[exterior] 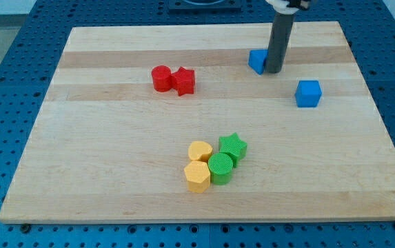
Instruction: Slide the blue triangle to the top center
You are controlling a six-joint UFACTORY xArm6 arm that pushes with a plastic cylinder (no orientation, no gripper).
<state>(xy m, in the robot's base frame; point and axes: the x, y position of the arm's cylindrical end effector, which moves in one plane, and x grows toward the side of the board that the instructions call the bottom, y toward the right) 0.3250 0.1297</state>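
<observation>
The table (pixel 114 193), a pale wooden board, fills most of the view and carries three groups of blocks. Largest is the cluster near the view's bottom centre: a yellow heart (pixel 200 150) and a yellow hexagon (pixel 197 176) packed against a green cylinder (pixel 220 168) and a green star (pixel 233 146), all touching or nearly so. Next comes the red pair toward the view's upper left of centre, a red cylinder (pixel 160 78) pressed against a red star (pixel 184 80). A blue cube (pixel 308 93) sits alone at the view's right. Smallest in what shows is the blue triangle (pixel 256 60), in the upper right part of the table, partly hidden behind the rod. The end effector is a plain dark rod with nothing to open or close, so it grips nothing; my tip (pixel 273 71) rests on the table touching, or just beside, the triangle's right-hand side. That is the relation that matters: the triangle lies to the view's left of my tip, and top centre lies further left and slightly up, so a leftward push looks well lined up. The red pair is well below that path.
</observation>
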